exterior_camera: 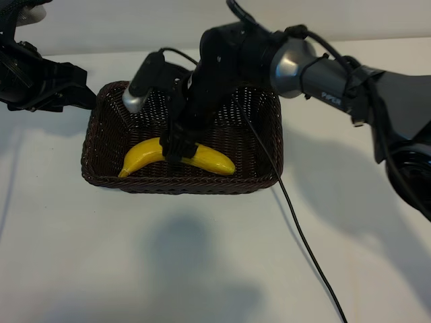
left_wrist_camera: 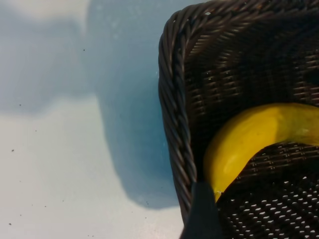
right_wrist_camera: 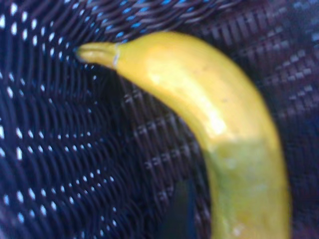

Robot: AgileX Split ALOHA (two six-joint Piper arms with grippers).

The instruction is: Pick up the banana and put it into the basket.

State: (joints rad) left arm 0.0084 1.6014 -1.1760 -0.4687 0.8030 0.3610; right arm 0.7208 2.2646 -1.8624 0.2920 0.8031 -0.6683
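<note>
The yellow banana (exterior_camera: 214,161) lies on the floor of the dark brown wicker basket (exterior_camera: 182,186), along its near wall. My right gripper (exterior_camera: 178,152) reaches down into the basket and straddles the banana's middle with its jaws open. In the right wrist view one dark finger (right_wrist_camera: 182,209) stands beside the banana (right_wrist_camera: 199,94) with a strip of wicker (right_wrist_camera: 65,149) between them. My left gripper (exterior_camera: 82,98) hovers just outside the basket's left corner, holding nothing. In its wrist view one fingertip (left_wrist_camera: 202,214) sits over the rim (left_wrist_camera: 174,99) near the banana's end (left_wrist_camera: 249,139).
The basket stands on a white table (exterior_camera: 202,269). A black cable (exterior_camera: 296,222) runs from the right arm across the basket's right side and down over the table toward the front edge.
</note>
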